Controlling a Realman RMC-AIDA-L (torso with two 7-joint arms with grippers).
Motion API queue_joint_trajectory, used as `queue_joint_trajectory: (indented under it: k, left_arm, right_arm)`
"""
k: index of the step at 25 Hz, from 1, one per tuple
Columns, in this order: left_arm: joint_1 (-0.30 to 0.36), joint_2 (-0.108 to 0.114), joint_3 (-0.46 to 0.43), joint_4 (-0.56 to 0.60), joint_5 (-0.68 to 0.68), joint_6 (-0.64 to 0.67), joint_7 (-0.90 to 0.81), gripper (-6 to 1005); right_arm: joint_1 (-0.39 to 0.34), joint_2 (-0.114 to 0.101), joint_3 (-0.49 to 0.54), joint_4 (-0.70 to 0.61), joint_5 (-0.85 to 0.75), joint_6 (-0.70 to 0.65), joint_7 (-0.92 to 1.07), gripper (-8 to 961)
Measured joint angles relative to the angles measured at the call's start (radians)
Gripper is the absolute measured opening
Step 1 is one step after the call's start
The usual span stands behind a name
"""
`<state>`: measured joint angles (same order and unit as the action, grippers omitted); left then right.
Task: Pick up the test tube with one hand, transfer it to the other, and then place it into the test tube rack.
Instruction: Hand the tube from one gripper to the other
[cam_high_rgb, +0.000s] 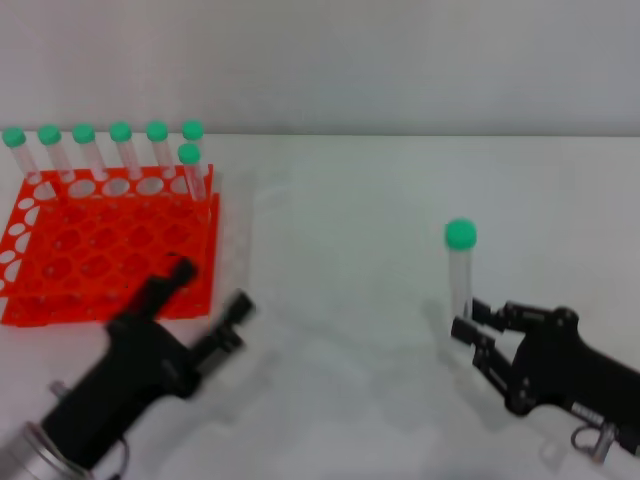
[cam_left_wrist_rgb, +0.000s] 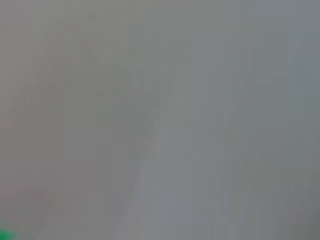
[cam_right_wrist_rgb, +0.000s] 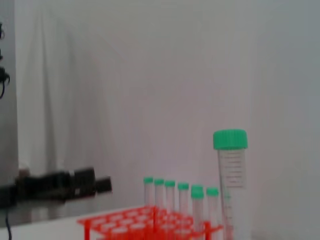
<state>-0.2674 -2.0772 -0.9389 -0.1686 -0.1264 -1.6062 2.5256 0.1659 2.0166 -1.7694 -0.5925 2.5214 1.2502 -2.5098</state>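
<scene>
The test tube stands upright, green cap up, with its lower end between the fingers of my right gripper, which is shut on it well above the table at the right. The tube shows close up in the right wrist view. My left gripper is open and empty, at the near edge of the orange-red test tube rack, well left of the tube. The rack and the left gripper also show in the right wrist view. The left wrist view shows only blurred grey.
Several green-capped tubes stand in the rack's back row, one more just in front at its right end. The white table lies between the rack and the held tube. A pale wall stands behind.
</scene>
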Motion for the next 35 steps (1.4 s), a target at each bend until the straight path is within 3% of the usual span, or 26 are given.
queue_joint_trajectory:
  k: [10,18,25,34,35]
  left_arm:
    - [-0.041,-0.009,0.002,-0.055,0.25,-0.01,0.01,831]
    - [-0.048,-0.01,0.059,-0.135,0.26,0.104,-0.013,829]
    - [-0.07,-0.009,0.114,-0.156,0.262,0.125,-0.015,827]
    - [-0.059,-0.01,0.104,-0.159,0.235,0.126,-0.011,824]
    - [-0.058,-0.01,0.102,-0.159,0.234,0.126,-0.011,790]
  right_arm:
    - [0.006,0.002,-0.147,0.037,0.049,-0.001,-0.022,184]
    - [0.029,0.002,-0.249,0.034,0.051,-0.016,-0.027,185]
    - [0.03,0.002,-0.263,0.025,0.051,-0.02,-0.027,185]
    - [0.027,0.002,-0.257,0.03,0.052,-0.02,-0.027,186]
    - [0.028,0.002,-0.257,0.03,0.052,-0.02,-0.027,186]
